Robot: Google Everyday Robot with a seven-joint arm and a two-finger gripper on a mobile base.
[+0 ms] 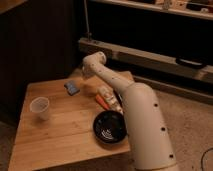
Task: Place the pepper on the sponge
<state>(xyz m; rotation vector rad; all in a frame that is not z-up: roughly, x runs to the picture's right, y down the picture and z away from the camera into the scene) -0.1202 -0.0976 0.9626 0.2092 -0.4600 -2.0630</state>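
The pepper (101,102), slim and orange-red, lies on the wooden table (60,140) right of centre, close against the white arm. The blue-grey sponge (72,88) rests flat toward the table's far side, a hand's width left of the pepper. My arm reaches up from the lower right and bends over the far edge. Its gripper (84,74) sits at the arm's end, just behind and right of the sponge, shut. The pepper is not in the gripper.
A pale oblong item (106,93) lies beside the pepper. A black bowl (109,127) stands near the front right edge, and a clear plastic cup (40,107) at the left. Dark shelving and a metal rail run behind the table.
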